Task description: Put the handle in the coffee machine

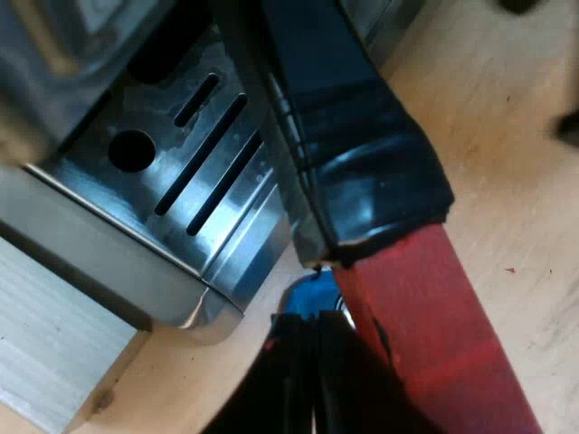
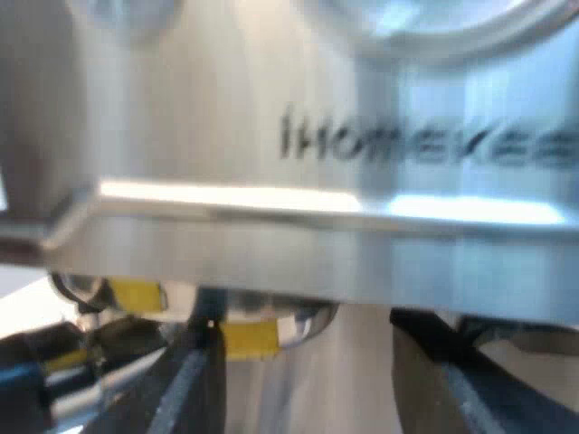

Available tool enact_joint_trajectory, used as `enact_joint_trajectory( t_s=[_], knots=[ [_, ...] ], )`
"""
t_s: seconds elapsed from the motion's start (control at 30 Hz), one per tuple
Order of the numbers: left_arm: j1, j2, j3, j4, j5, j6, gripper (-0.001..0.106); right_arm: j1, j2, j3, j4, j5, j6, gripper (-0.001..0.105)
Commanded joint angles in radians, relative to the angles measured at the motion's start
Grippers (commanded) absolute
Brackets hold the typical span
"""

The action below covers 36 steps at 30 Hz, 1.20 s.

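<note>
The holder's dark handle [image 1: 362,154] runs from under the espresso machine [image 1: 109,54] out over the wooden table, ending in its red end [image 1: 434,344]. My left gripper [image 1: 313,380] sits right beside the red end, fingers [image 1: 289,389] together with only a thin slit between them and nothing in it. Something small and blue [image 1: 312,294] shows just past the fingertips. My right gripper [image 2: 317,398] is open below the machine's branded steel front [image 2: 271,226], its fingers [image 2: 190,389] spread under a round metal part with yellow marks [image 2: 253,336].
The machine's steel drip tray [image 1: 181,172] with slots lies close to the handle, and its corner overhangs a pale wooden block [image 1: 54,334]. Bare wooden table [image 1: 516,181] stretches beyond the handle. A dark and metal part [image 2: 45,371] sits near the right gripper.
</note>
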Motion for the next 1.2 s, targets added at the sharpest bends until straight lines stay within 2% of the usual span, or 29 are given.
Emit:
enact_joint_trajectory(
  t_s=[0.03,0.17,0.4,0.47,0.57,0.6,0.73,0.83,0.87,1.0,1.03,1.2],
  knots=[
    [-0.015,-0.01,0.0,-0.007,0.091,-0.022,0.0,0.014,-0.048,0.052,-0.023,-0.026,0.008,0.045],
    [-0.015,-0.01,0.0,-0.021,0.098,-0.081,0.0,0.042,-0.098,0.11,-0.021,-0.024,0.019,0.045],
    [-0.015,-0.01,0.0,-0.027,0.098,-0.099,0.0,0.086,-0.163,0.168,0.036,-0.025,0.027,0.045],
    [-0.025,-0.01,0.0,-0.034,0.092,-0.104,0.0,0.102,-0.2,0.187,0.104,-0.027,0.077,0.045],
    [-0.046,-0.01,0.0,-0.036,0.092,-0.115,0.0,0.116,-0.251,0.205,0.183,-0.049,0.116,0.045],
    [-0.07,-0.01,0.0,-0.038,0.092,-0.131,0.0,0.117,-0.255,0.206,0.19,-0.051,0.118,0.045],
    [-0.149,-0.01,0.0,-0.045,0.024,-0.148,0.0,0.132,-0.353,0.208,0.377,-0.113,0.123,0.045],
    [-0.17,-0.01,0.0,-0.053,0.022,-0.18,0.0,0.132,-0.393,0.208,0.44,-0.144,0.141,0.045],
    [-0.191,-0.01,0.0,-0.063,0.022,-0.215,0.0,0.132,-0.448,0.208,0.535,-0.168,0.155,0.045],
    [-0.198,-0.01,0.0,-0.077,0.022,-0.273,0.0,0.132,-0.533,0.208,0.691,-0.241,0.155,0.045],
    [-0.198,-0.01,0.0,-0.082,0.005,-0.299,0.0,0.132,-0.552,0.208,0.723,-0.253,0.155,0.045],
    [-0.198,-0.01,0.0,-0.091,-0.021,-0.337,0.0,0.13,-0.64,0.208,0.857,-0.313,0.159,0.045]
  ],
)
